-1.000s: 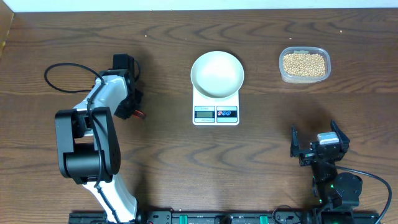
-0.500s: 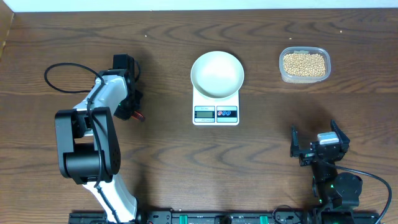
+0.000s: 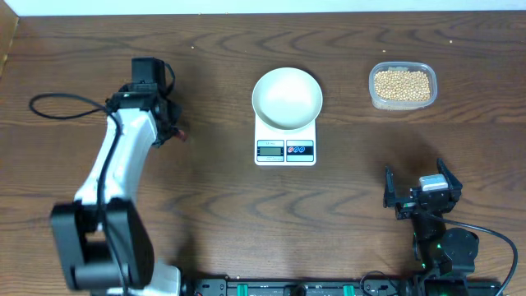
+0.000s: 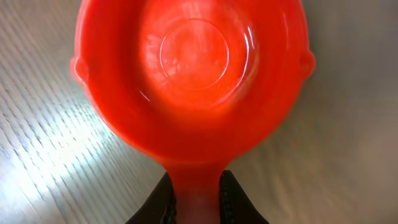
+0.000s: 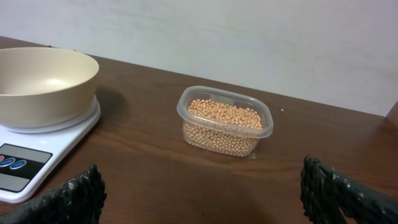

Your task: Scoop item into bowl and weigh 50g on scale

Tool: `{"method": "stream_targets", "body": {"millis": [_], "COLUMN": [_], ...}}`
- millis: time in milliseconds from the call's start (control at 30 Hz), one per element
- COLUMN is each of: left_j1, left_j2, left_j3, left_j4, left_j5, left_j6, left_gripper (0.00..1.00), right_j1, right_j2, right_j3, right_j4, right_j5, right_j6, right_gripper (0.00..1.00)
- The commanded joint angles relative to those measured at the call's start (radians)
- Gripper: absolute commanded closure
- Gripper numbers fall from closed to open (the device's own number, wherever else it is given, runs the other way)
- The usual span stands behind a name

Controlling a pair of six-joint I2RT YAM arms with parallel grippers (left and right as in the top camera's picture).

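Toward the counter's left edge, left end effector (image 4: 198,199) clamped a scoop (image 4: 193,74) by its handle, likely stiff, light; right end effector (image 5: 200,188) gaped.

Bowl (image 3: 287,97) on scale (image 3: 285,150), beans (image 3: 402,84) in clear tub (image 3: 372,92) (top right), dark wooden table (image 3: 246,214).

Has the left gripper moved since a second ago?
Yes. Overhead, the left gripper has shifted farther from the robot's side and slightly leftward, away from the scale.
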Motion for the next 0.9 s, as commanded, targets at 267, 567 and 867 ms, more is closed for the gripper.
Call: {"method": "stream_targets", "body": {"millis": [267,567,867], "left_j1": [-0.212,-0.367,-0.396], "left_j2": [-0.217,-0.219,-0.219], "left_j3": [0.004,0.004,0.004], "left_j4": [-0.006,0.002,0.018], "left_j5": [0.039,0.038,0.040], "left_j6": [0.021,0.021,-0.039], "left_gripper": [0.92,0.91,0.92], "right_j1": [0.015,0.015,0.015], "right_j2": [-0.001,-0.001,-0.001], "right_j3": [-0.002,-0.002,-0.002], "right_j4": [-0.002,0.021,0.048], "right_j5": [0.031,-0.077,-0.450], "right_j6": [-0.060,-0.003,0.782], "right_gripper": [0.01,0.01,0.01]}}
